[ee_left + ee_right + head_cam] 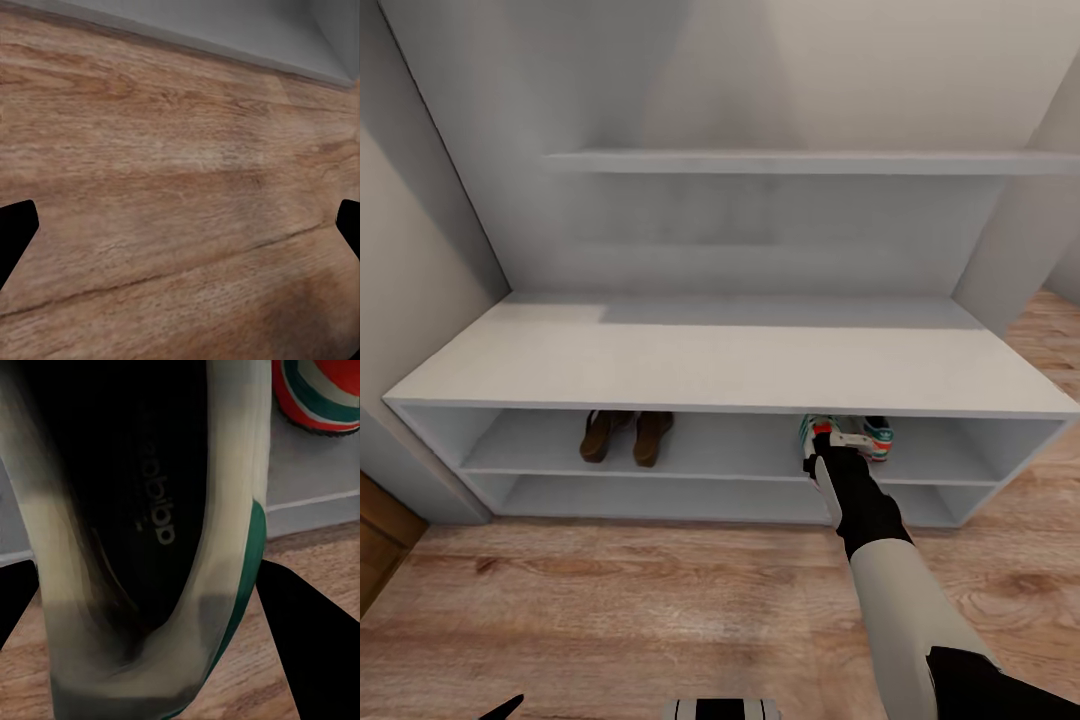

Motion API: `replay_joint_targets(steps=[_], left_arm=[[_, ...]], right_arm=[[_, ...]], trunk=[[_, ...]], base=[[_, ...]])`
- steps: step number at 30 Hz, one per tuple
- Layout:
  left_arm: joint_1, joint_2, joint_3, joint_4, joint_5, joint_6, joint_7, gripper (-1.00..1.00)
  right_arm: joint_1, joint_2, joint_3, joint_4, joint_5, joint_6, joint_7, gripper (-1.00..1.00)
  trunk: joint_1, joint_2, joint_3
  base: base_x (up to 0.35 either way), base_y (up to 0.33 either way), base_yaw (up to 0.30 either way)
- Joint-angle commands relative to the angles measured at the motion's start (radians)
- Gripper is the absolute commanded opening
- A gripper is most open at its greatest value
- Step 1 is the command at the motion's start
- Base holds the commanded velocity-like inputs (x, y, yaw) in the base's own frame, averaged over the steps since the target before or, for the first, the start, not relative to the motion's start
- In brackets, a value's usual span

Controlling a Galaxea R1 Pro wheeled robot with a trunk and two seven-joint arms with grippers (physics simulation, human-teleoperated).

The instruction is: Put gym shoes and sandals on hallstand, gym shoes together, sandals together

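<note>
The two sandals (625, 437), dark brown, lie side by side on the upper open shelf of the pale grey hallstand (720, 360), at its left. At the right of the same shelf stands one gym shoe (877, 437), its red and green heel (319, 397) facing out. The second gym shoe (815, 432) is just left of it at the shelf's front edge, its dark opening (127, 510) facing the right wrist camera. My right gripper (828, 447) is shut on this shoe's heel. My left gripper (180, 240) hangs open over the corridor floor (172, 172), holding nothing.
The bench top (690, 355) and the lower open shelf (690, 497) are bare. An upper shelf (810, 162) runs across the back panel. Wood-plank floor (610, 610) lies in front of the unit. A brown door or panel (380, 540) stands at the left edge.
</note>
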Motion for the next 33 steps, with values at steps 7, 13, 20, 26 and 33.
replay_joint_targets(steps=[7,13,20,26,33], left_arm=[[-0.001,0.000,0.002,0.003,0.002,-0.006,-0.004,1.00],[-0.001,0.000,0.002,0.003,0.002,-0.006,-0.004,1.00],[-0.001,0.000,0.002,0.003,0.002,-0.005,-0.004,1.00],[-0.001,0.000,0.001,0.002,0.002,-0.006,-0.004,1.00],[-0.001,0.000,-0.003,0.001,0.002,-0.006,-0.005,1.00]], right_arm=[[-0.001,0.001,-0.003,0.000,0.010,0.006,0.005,-1.00],[-0.001,0.001,-0.003,0.001,0.010,0.006,0.005,-1.00],[-0.001,0.001,-0.003,0.000,0.010,0.006,0.005,-1.00],[-0.001,0.001,-0.003,-0.001,0.010,0.006,0.005,-1.00],[-0.001,0.001,-0.003,-0.002,0.010,0.006,0.005,-1.00]], trunk=[[0.000,0.000,-0.001],[0.000,0.000,-0.001],[0.000,0.000,-0.001],[0.000,0.000,-0.001],[0.000,0.000,-0.001]], base=[[0.082,0.000,-0.040],[0.003,0.000,-0.074],[0.070,0.000,-0.006],[0.067,0.000,0.000],[0.007,0.000,0.000]])
